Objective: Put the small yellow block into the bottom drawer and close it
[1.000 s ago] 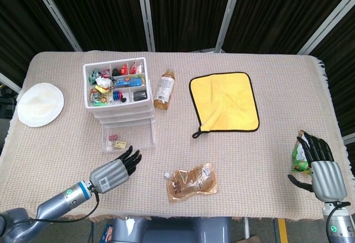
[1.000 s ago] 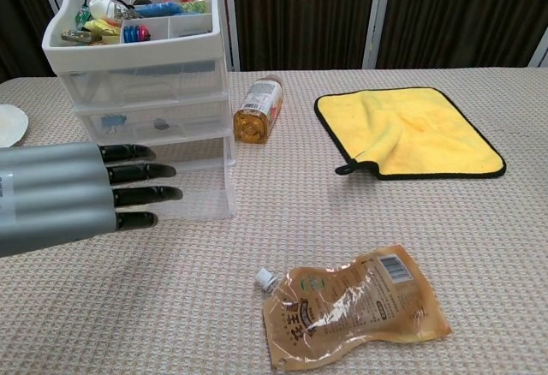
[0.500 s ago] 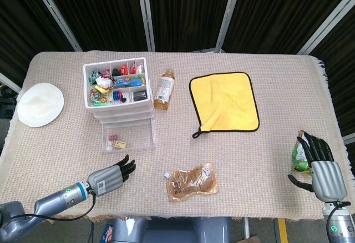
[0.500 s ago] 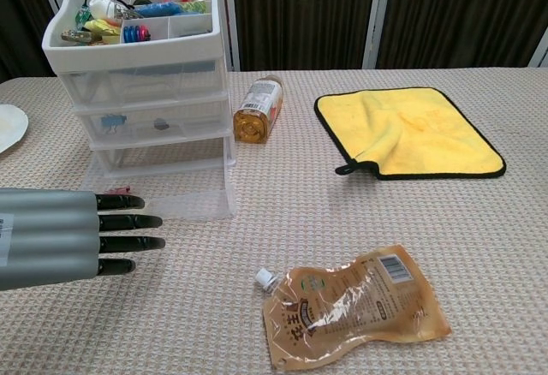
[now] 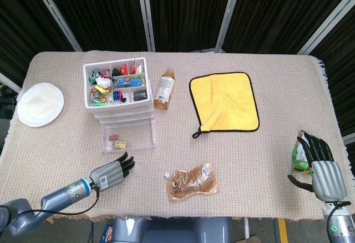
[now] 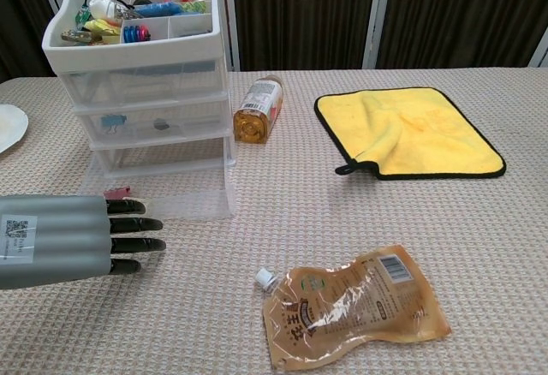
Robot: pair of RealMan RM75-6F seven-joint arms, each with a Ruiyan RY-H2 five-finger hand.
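Observation:
The white drawer unit (image 5: 118, 90) stands at the back left, and its clear bottom drawer (image 5: 128, 137) is pulled out toward me. Inside it lie a small yellow block (image 5: 121, 143) and a pink item (image 5: 112, 138). My left hand (image 5: 111, 171) lies low on the table just in front of the drawer's front wall (image 6: 184, 205), fingers (image 6: 135, 238) straight and apart, holding nothing and a little short of the wall. My right hand (image 5: 320, 168) rests at the table's right edge, fingers extended, empty.
An amber bottle (image 5: 164, 89) lies right of the drawers. Further right is a yellow cloth (image 5: 224, 101). A brown pouch (image 5: 192, 182) sits near the front middle, a white plate (image 5: 40, 104) at far left, and a green packet (image 5: 301, 157) beside my right hand.
My left hand has drawn back from the open drawer's front and dropped lower toward the table's near edge. The drawer stays open. The right hand has not moved.

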